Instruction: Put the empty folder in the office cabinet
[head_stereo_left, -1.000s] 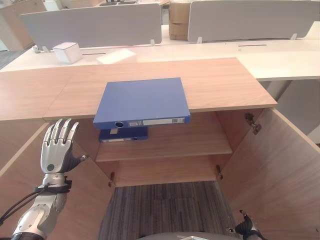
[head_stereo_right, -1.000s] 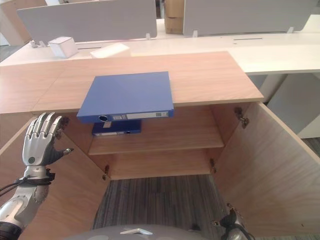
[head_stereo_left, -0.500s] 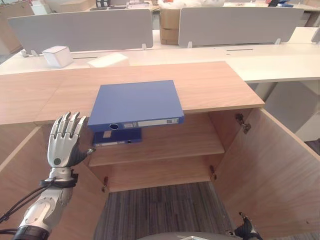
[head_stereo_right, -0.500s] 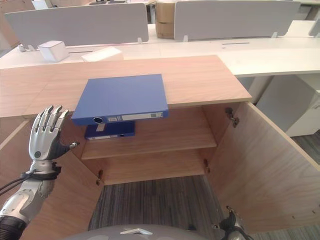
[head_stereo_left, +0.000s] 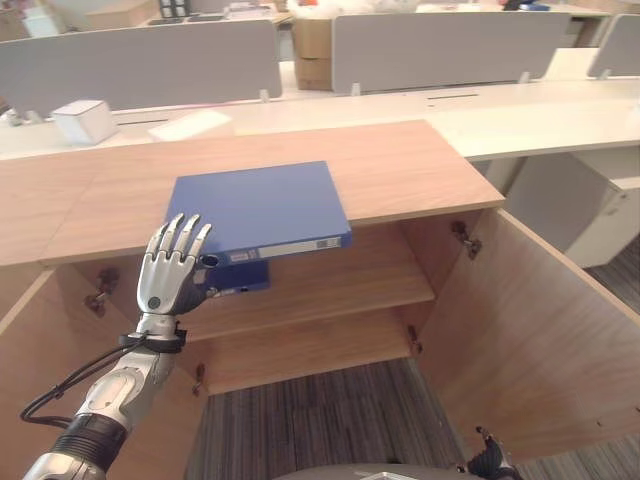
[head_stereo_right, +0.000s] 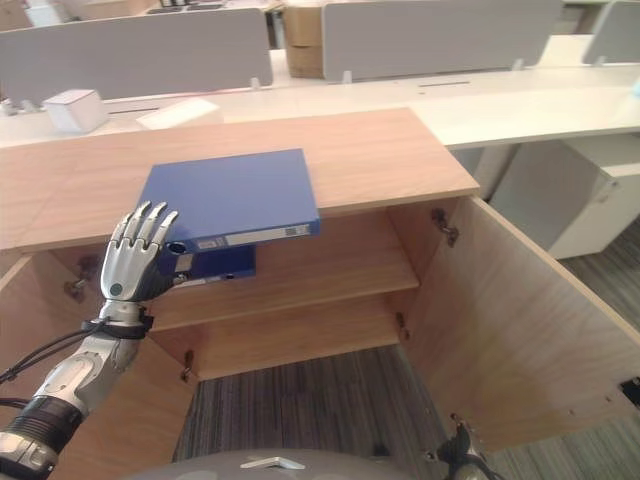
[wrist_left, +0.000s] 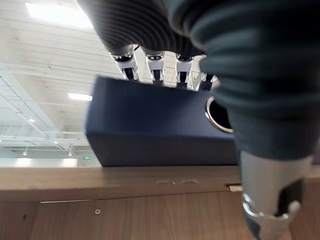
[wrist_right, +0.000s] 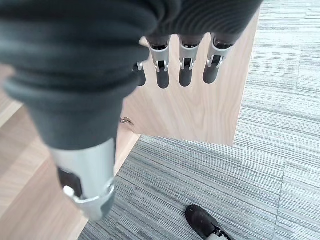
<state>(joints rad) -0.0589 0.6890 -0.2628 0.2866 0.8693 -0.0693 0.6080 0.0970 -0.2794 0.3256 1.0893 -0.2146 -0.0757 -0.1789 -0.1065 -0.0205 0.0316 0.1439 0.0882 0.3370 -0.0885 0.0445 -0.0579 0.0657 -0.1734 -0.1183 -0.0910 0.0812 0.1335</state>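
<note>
So the left hand (head_stereo_left: 172, 275) has come over a fair bit in the last second. It was hanging out by the cabinet's left door, well apart from everything, and now its fingertips (head_stereo_left: 190, 228) sit right at the near left corner of the blue folder (head_stereo_left: 255, 208). The fingers are straight and fanned out, palm facing the folder's spine, not curled round anything. From the left wrist view the fingertips (wrist_left: 155, 74) look like they reach just over the folder's (wrist_left: 160, 127) top edge, with the spine's ring hole just beside the thumb side, but I can't tell if they're actually pressing on it or just hovering. The folder itself hasn't budged: it lies flat on the cabinet top (head_stereo_left: 400, 175), spine hanging over the front edge. Directly below the fingers, on the upper shelf (head_stereo_left: 330, 285), there's a second blue folder (head_stereo_left: 235, 280) lying flat. Both cabinet doors are swung open, so access is fine. The right hand (wrist_right: 182, 70) hangs low by the carpet with its fingers straight and relaxed, holding nothing. My read: the reach is basically done and the grab comes next, probably wrapping that overhanging spine so the folder can be slid off and tucked onto a shelf.
</note>
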